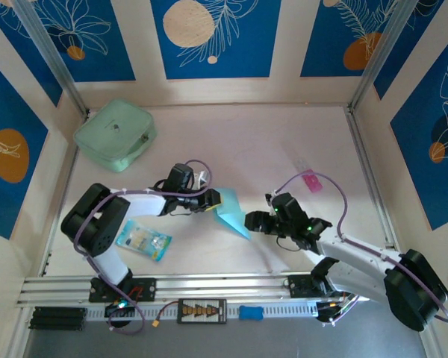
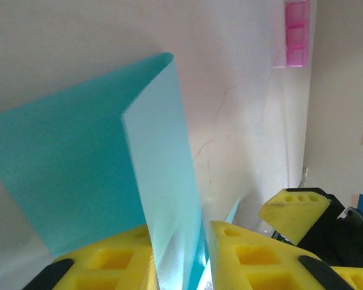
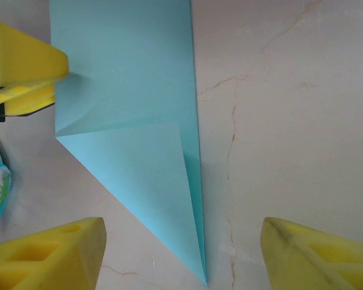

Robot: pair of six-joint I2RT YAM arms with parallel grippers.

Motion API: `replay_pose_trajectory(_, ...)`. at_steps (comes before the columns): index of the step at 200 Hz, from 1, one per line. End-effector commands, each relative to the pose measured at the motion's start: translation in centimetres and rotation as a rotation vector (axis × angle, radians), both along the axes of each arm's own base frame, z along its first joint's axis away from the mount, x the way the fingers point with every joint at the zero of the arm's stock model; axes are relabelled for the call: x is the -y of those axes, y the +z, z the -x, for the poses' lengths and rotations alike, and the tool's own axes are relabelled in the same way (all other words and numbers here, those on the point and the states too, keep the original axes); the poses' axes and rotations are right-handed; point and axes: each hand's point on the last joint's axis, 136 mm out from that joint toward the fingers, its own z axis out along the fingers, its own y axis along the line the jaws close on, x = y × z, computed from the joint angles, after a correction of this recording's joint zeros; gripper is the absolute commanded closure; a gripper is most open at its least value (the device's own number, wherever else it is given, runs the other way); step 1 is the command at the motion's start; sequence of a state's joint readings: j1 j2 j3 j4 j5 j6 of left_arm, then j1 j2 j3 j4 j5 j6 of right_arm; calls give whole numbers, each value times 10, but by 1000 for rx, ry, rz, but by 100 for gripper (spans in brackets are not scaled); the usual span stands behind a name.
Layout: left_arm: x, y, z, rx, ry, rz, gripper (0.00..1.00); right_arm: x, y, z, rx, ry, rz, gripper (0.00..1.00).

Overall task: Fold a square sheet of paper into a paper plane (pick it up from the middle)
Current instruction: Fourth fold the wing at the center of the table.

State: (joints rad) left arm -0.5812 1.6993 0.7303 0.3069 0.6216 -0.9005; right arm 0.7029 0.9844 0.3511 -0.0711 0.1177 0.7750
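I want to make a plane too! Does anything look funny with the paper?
Yes, a little. The blue paper at the left gripper is not lying flat: one flap stands up, and only one end is folded to a point.

Robot test cell, lab-type setting. Pale marble-look tabletop (image 1: 269,142) boxed in by wall panels (image 1: 231,45) printed blue with white leaves and orange discs, framed in aluminium extrusions (image 1: 51,54). Left arm (image 1: 134,203) and right arm (image 1: 355,257) bolted to a slotted rail (image 1: 209,283) at the near edge; purple cabling (image 1: 344,201) runs exposed.
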Motion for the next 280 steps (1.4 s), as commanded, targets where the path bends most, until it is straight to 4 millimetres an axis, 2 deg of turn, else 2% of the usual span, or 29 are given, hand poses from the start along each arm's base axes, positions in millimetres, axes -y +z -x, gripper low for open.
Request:
replay_pose_trajectory(1, 14, 13, 0, 5, -40, 77, 71, 3, 4, -4, 86, 16, 60, 37)
replay_pose_trajectory(45, 15, 14, 0, -6, -39, 91, 72, -6, 7, 1, 249, 123, 163, 43)
replay_pose_trajectory(118, 16, 14, 1, -21, -35, 100, 74, -18, 11, 8, 461, 270, 311, 60)
replay_pose_trajectory(183, 15, 14, 1, -27, -32, 99, 76, -42, 1, 13, 575, 430, 419, 62)
replay_pose_trajectory(280, 15, 12, 1, -36, -30, 98, 79, -54, -8, -1, 700, 421, 607, 62)
